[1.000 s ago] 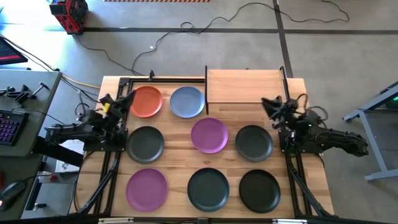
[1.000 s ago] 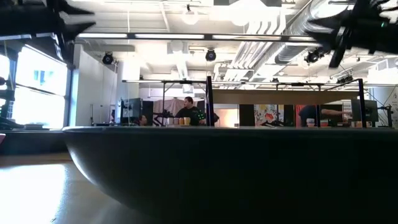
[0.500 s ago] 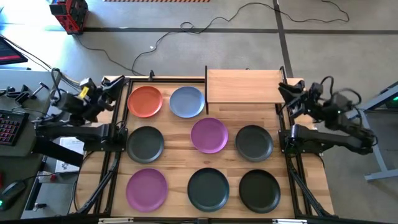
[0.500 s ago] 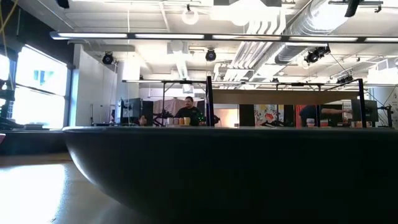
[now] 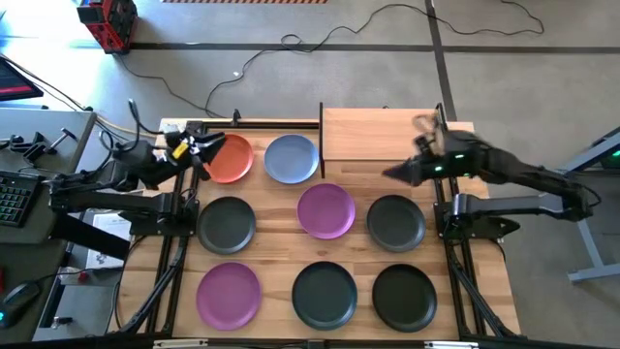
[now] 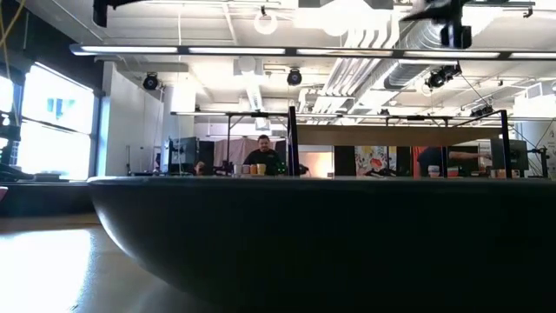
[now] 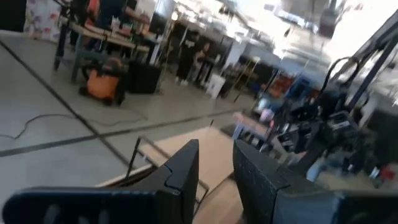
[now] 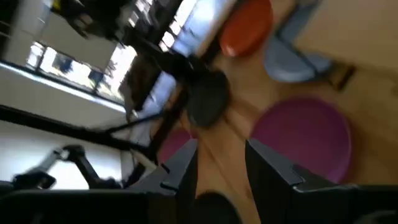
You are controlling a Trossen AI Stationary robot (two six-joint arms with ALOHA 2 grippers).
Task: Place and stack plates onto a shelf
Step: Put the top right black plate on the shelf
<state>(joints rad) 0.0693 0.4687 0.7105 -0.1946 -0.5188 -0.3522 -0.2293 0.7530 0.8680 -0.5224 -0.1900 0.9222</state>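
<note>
Eight round plates lie flat on the wooden table. In the far row are an orange plate [image 5: 228, 158] and a pale blue plate [image 5: 292, 158]. Nearer lie a purple plate [image 5: 325, 210], another purple plate [image 5: 229, 294], and several dark ones, such as [image 5: 395, 221]. The shelf [image 5: 380, 134], a light-wood board with dark posts, stands at the far right with nothing on it. My left gripper [image 5: 199, 150] hangs open above the orange plate's left rim. My right gripper [image 5: 397, 174] hangs open between the shelf and a dark plate. Neither holds anything.
A black frame [image 5: 174, 252] runs along the table's left and right sides, where the arm bases stand. In the low view one dark plate [image 6: 313, 235] fills the foreground. A desk with a keyboard [image 5: 15, 194] stands to the left of the table.
My left arm has risen a little from a low folded posture. My left gripper went up and back, then came forward over the orange plate's rim. My right gripper swung toward the table's middle and tipped downward. No plate has moved.
</note>
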